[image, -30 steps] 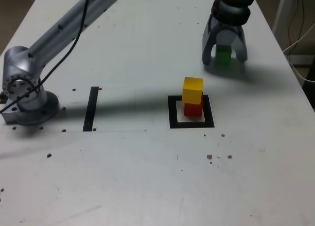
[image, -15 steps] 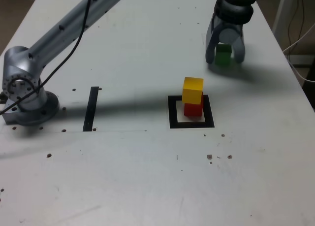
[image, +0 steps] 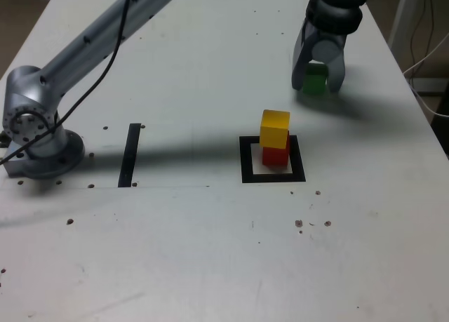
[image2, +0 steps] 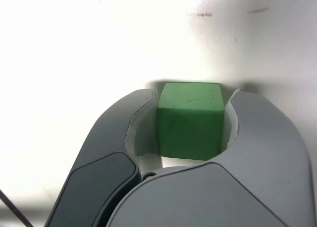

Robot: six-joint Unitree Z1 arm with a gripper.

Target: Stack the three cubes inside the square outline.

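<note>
A yellow cube point(image: 275, 128) rests on a red cube point(image: 276, 156) inside the black square outline point(image: 246, 162) near the table's middle. The green cube point(image: 315, 78) sits on the table at the far right of the exterior view. My gripper point(image: 318, 83) stands over it, both fingers pressed against its sides. In the wrist view the green cube point(image2: 190, 119) fills the gap between the grey fingers point(image2: 121, 138) of my gripper point(image2: 190, 103), which is shut on it.
A straight black strip point(image: 130, 154) lies at the exterior view's left, close to the arm's base point(image: 35, 136). The table's right edge and some cables point(image: 428, 59) are just beyond the gripper.
The jaws have closed in from wide apart until they grip the green cube. The cube and the stack have stayed where they were.
</note>
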